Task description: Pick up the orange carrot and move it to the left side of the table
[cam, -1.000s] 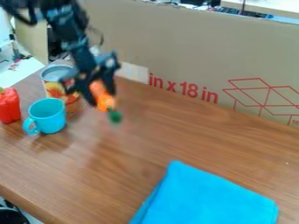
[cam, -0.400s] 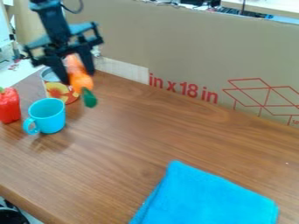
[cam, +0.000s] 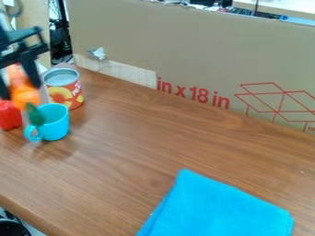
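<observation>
At the left edge, the black gripper is shut on an orange toy carrot, whose green end hangs down. That green end overlaps the left rim of the turquoise cup in the view; whether they touch, I cannot tell. The cup stands upright, its handle toward the lower left. Partly hidden behind the carrot is a red toy pepper at the left edge. Behind the cup stands a can with a red and yellow label.
A folded blue cloth lies on the wooden table at the front right. A tall cardboard panel runs along the table's back edge. The table's front edge slants across the lower left, with a dark round object below it.
The gripper has moved left with the carrot in it, from beside the can to over the pepper and cup. The can has come into fuller view.
</observation>
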